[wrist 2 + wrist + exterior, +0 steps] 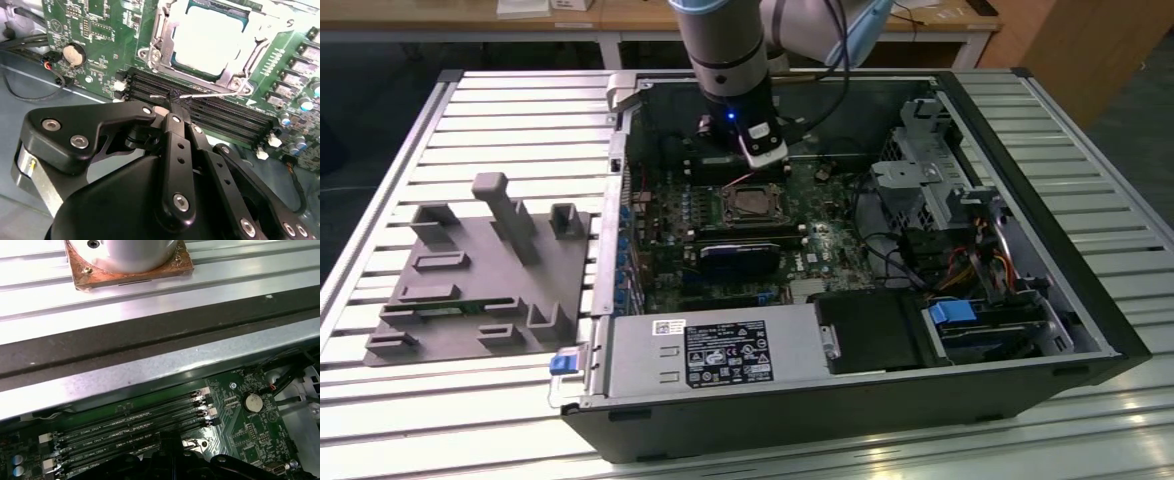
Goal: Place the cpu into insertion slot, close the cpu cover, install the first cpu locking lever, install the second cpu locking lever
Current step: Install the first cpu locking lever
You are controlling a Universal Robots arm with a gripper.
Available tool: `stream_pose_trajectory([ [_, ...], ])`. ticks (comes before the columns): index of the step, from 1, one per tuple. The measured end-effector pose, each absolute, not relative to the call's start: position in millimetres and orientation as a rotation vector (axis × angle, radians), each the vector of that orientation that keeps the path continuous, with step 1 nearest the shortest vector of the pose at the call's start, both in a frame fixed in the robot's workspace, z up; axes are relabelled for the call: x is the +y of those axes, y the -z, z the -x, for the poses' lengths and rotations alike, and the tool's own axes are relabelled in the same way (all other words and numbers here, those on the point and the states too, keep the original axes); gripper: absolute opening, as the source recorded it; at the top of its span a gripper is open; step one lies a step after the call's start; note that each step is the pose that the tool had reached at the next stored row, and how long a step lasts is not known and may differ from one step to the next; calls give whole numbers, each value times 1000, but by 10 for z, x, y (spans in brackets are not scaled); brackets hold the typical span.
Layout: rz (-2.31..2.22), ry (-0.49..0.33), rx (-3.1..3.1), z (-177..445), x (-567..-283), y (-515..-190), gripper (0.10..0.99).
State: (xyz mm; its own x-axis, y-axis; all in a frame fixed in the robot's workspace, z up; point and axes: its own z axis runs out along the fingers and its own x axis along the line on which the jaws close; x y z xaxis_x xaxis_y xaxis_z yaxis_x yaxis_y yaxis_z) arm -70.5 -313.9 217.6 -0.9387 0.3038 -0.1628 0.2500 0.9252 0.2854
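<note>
Reaching straight down into the open computer case (1014,330) in the exterior view, the arm stands close to vertical with the gripper (765,155) just beyond the insertion slot (750,204), towards the case's far wall. The cpu (210,37) lies flat in that slot, its dull silvery top facing up out of the case. The cpu cover (159,35) frames it on the green motherboard (100,30), lying down around the chip as far as the angle lets me judge. The second wrist view adds what the exterior view cannot resolve. The gripper (175,99) has its black fingers drawn together, empty, over a thin silvery locking lever (215,93), and the wire sticks out on both sides of the tips. The lever's long axis runs along the socket edge that faces the memory slots (220,112), slightly skewed to them. A coin battery (74,54) sits off to one side. The first wrist view looks the other way, over the memory slots (130,427) and the case wall to a round silvery base (130,252) on the slatted table (240,285).
</note>
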Motion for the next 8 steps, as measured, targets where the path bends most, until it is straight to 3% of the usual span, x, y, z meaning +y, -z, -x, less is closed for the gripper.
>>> stream_pose_trajectory([
  [8,-462,-377,2847,713,-3133,-2125,102],
])
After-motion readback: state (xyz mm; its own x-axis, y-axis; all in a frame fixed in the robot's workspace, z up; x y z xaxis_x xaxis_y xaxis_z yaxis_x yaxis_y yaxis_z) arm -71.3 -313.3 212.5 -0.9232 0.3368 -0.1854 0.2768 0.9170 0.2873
